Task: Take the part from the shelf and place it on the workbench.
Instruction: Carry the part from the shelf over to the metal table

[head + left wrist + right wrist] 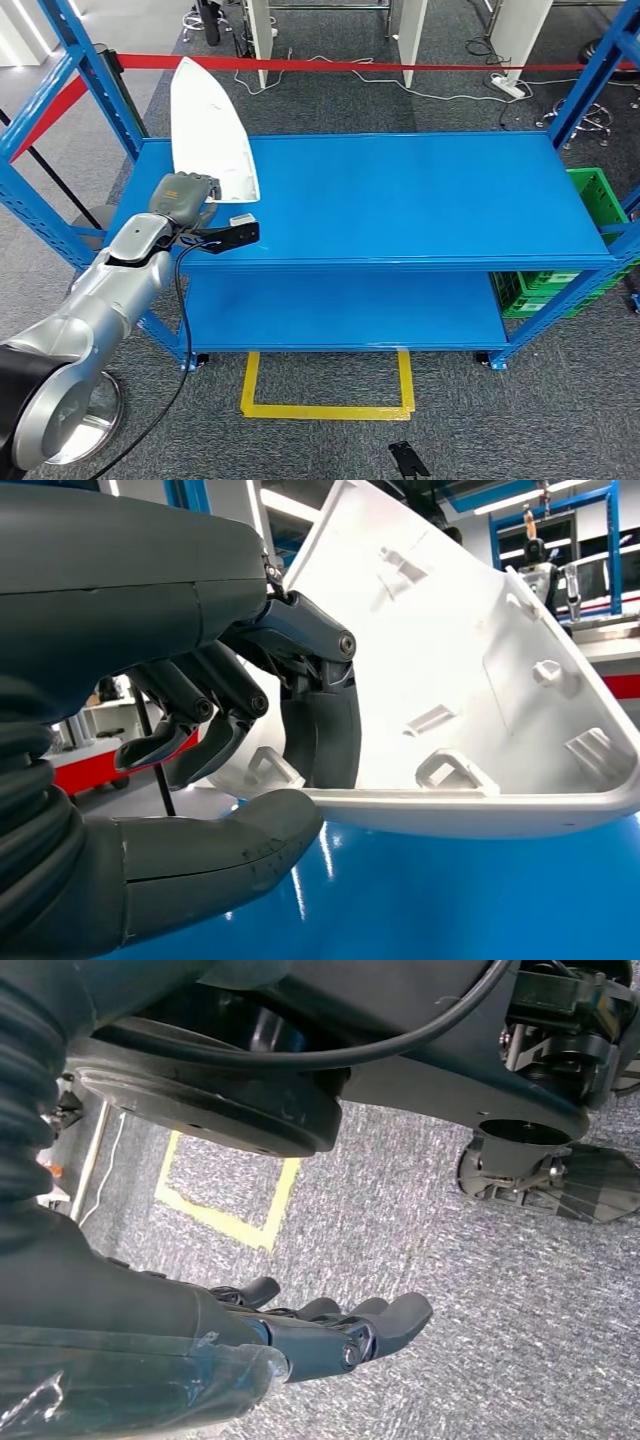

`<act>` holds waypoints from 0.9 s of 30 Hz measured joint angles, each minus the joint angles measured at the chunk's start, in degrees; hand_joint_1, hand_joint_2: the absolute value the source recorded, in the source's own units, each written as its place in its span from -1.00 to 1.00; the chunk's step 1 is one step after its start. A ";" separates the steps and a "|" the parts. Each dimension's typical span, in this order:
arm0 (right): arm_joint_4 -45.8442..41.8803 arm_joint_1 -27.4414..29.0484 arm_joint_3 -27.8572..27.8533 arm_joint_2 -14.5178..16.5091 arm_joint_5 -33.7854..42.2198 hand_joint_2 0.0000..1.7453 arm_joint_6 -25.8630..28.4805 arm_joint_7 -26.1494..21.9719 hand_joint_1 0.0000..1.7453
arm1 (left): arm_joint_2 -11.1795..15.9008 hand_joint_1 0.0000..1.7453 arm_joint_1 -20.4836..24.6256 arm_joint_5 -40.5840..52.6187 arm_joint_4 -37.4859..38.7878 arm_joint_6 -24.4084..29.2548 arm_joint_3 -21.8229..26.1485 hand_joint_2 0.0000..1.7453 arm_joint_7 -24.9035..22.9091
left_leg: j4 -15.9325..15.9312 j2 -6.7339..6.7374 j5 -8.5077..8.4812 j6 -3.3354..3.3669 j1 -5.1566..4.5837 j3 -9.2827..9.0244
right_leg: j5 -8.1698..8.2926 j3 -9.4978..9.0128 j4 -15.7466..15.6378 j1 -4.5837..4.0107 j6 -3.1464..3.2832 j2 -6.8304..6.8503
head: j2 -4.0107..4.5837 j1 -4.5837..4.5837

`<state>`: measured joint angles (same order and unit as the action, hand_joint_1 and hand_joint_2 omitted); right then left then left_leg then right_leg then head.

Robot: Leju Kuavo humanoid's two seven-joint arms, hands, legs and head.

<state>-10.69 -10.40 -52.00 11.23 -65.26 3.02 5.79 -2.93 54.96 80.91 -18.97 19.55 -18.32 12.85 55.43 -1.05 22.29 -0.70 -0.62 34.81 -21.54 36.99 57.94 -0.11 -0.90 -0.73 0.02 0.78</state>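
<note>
The white pointed shell part (210,122) is on the left end of the blue shelf's top board (415,200), its tip tilted up past the board's back edge. My left hand (183,198) grips its near end. In the left wrist view the dark fingers (321,715) reach inside the part (468,680) and the thick thumb (226,850) lies under its rim, just over the blue board (468,900). My right hand (332,1335) hangs over the grey carpet with its fingers stretched out and holds nothing.
Blue uprights (90,70) frame the shelf at both ends, above a lower board (340,310). A green crate (596,195) stands at the right end. A yellow tape square (328,408) marks the carpet in front. Red barrier tape (340,66) runs behind.
</note>
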 joint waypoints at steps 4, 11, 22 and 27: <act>0.00 0.01 -0.28 0.00 -0.02 1.00 0.04 -0.17 -1.00 | -0.02 1.00 0.00 -0.60 -0.05 0.27 -0.14 1.00 0.11 | 0.00 0.00 0.00 0.00 0.00 0.00 | 0.00 0.01 0.00 0.00 0.00 0.00 | 0.00 -0.01; 0.00 0.60 -0.87 0.00 0.09 1.00 0.15 -0.80 -1.00 | -0.41 1.00 0.01 -1.93 -2.05 3.01 -1.99 1.00 2.08 | 0.00 0.00 0.00 0.00 0.00 0.00 | 0.00 0.01 0.00 0.00 0.00 0.01 | 0.00 0.00; 0.00 1.20 -2.19 0.00 0.13 1.00 0.43 -1.44 -1.00 | -1.75 1.00 -0.02 -3.92 -7.97 5.26 -8.62 1.00 1.78 | 0.00 0.00 0.02 0.05 -0.05 0.01 | 0.02 0.01 -0.01 0.05 -0.03 0.00 | 0.00 0.00; 0.00 1.34 -2.59 0.00 0.15 1.00 0.58 -1.59 -1.00 | -1.96 1.00 -0.06 -4.58 -10.57 6.93 -11.76 1.00 1.05 | 0.00 0.00 0.01 0.07 -0.05 0.02 | 0.01 0.01 0.00 0.05 -0.03 0.01 | 0.00 0.01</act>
<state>-10.69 -9.06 -54.59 11.23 -65.12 3.60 4.20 -4.89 54.90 76.32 -29.54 26.47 -30.07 13.90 55.43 -1.05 22.29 -0.63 -0.67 34.83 -21.52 37.00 57.93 -0.06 -0.93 -0.71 0.02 0.78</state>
